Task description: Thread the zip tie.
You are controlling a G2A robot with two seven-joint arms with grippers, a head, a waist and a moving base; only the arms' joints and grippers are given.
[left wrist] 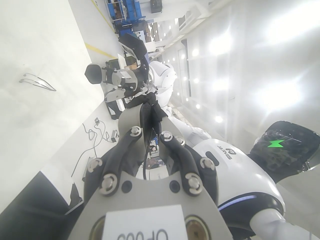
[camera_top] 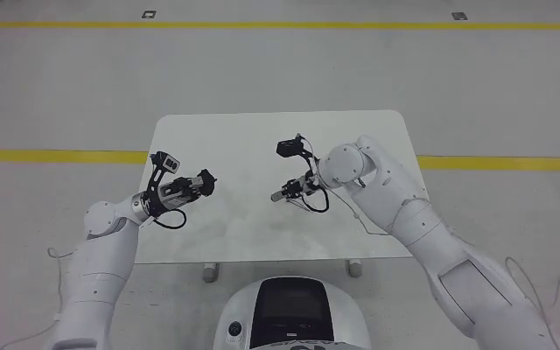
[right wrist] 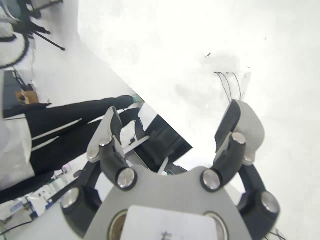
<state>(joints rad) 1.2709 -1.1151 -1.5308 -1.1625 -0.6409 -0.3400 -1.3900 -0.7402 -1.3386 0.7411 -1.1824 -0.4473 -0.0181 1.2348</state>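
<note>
Lying flat on the white table [camera_top: 262, 131], the zip ties [left wrist: 37, 83] are hard to make out: thin pale strips with dark outlines, three as far as I can count, and too faint to find in the top view. They fan out, with small heads spread at one end and tails drawn to a point at the other. Their long axes run along the tabletop, with the gathered tails toward the right gripper [right wrist: 173, 107], where one of its fingertips covers the very ends. That gripper hangs over the table with its jaws spread wide. The left gripper [camera_top: 210, 180] is well apart from it, over the table's left part, its pads drawn together to a narrow dark slit. A thin dark strand shows in that slit, and I cannot tell whether it is gripped or is a cable of the other arm behind. Both grippers sit inside the table's edges, with a stretch of white tabletop between them. In the right wrist view the table's edge passes just behind that gripper's other finger.
</note>
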